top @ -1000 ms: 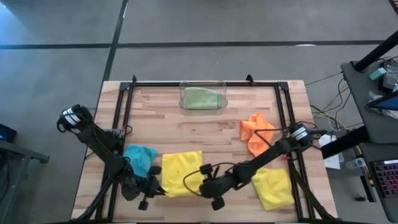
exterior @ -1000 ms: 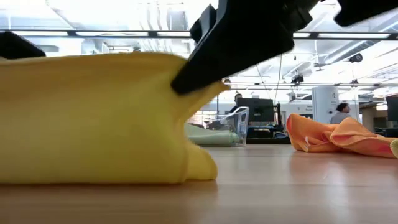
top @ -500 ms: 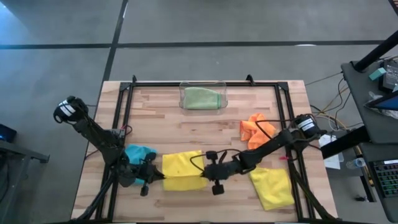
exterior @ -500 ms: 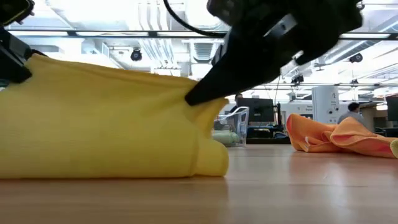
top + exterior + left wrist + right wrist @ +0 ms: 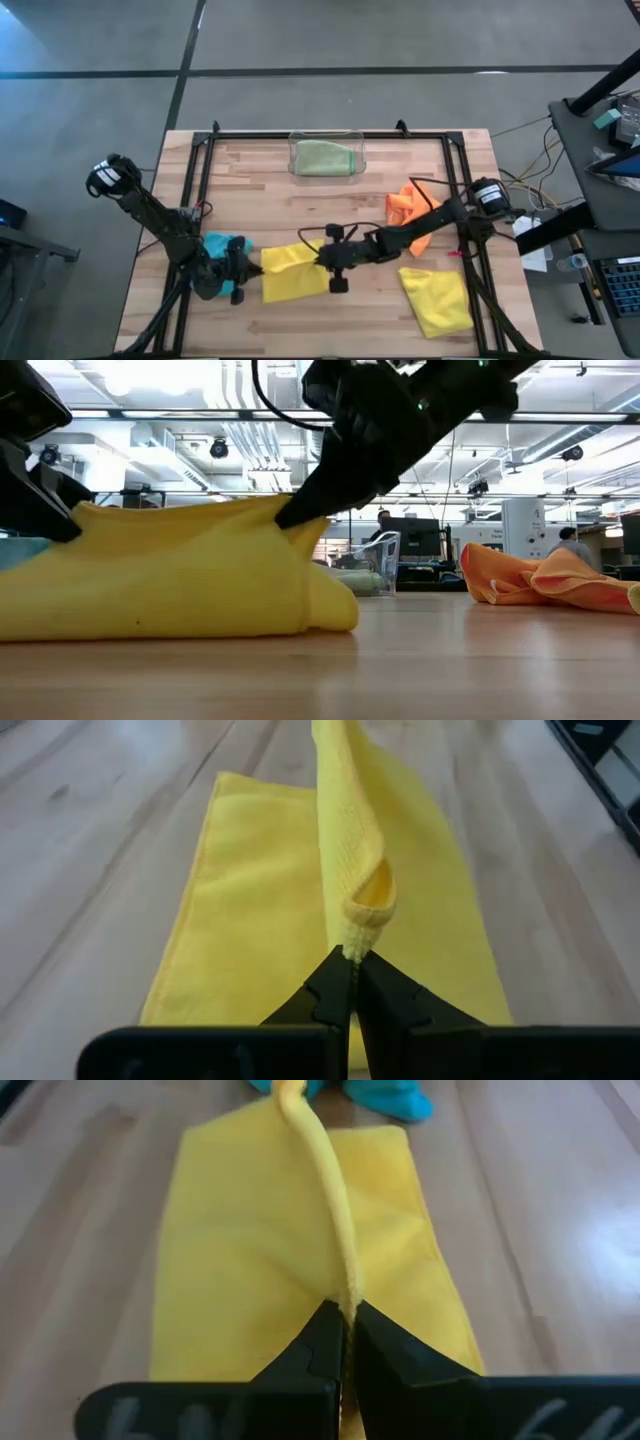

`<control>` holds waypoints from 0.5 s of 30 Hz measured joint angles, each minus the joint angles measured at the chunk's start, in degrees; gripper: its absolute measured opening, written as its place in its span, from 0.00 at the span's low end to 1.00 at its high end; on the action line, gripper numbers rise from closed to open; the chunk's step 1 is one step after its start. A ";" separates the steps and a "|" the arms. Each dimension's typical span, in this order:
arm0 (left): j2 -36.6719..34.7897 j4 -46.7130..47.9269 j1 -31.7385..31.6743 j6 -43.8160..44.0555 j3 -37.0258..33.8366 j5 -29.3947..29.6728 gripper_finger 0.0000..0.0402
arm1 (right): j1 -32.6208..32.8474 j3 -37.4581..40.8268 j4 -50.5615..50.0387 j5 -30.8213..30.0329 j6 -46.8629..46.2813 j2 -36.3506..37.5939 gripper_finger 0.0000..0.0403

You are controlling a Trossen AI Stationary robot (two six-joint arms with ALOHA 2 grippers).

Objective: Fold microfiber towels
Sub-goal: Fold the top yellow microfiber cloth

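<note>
A grey concrete floor [image 5: 90, 120] is showing around the wooden table [image 5: 330, 215], seams crossing it in the upper part of the high view. A dark desk [image 5: 600, 150] with cables is sitting at the right edge. In the low view, ceiling lights [image 5: 200, 435] are glowing overhead, and a person [image 5: 565, 543] is standing at far right.

A yellow towel [image 5: 170, 575] is held up off the table [image 5: 450, 660] at both ends, by the left gripper [image 5: 62, 525] and the right gripper [image 5: 295, 515]. An orange towel [image 5: 545, 582] is heaped farther back, beside what is probably a clear bin [image 5: 378, 565].
</note>
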State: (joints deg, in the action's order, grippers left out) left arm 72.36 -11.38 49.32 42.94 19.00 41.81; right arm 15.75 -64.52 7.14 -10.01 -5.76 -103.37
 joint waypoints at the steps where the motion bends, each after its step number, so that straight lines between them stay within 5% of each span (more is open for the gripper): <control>1: 0.00 0.30 -0.07 0.18 0.00 0.34 0.00 | -0.43 0.21 -0.02 0.00 -0.39 0.00 0.02; 15: 0.13 6.83 -0.26 7.87 -0.35 2.17 0.00 | -3.92 1.17 2.25 2.96 -0.81 -4.67 0.02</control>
State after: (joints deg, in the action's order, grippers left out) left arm 72.49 -4.55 49.06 50.81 18.65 43.99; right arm 11.83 -63.35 9.39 -7.05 -6.57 -108.04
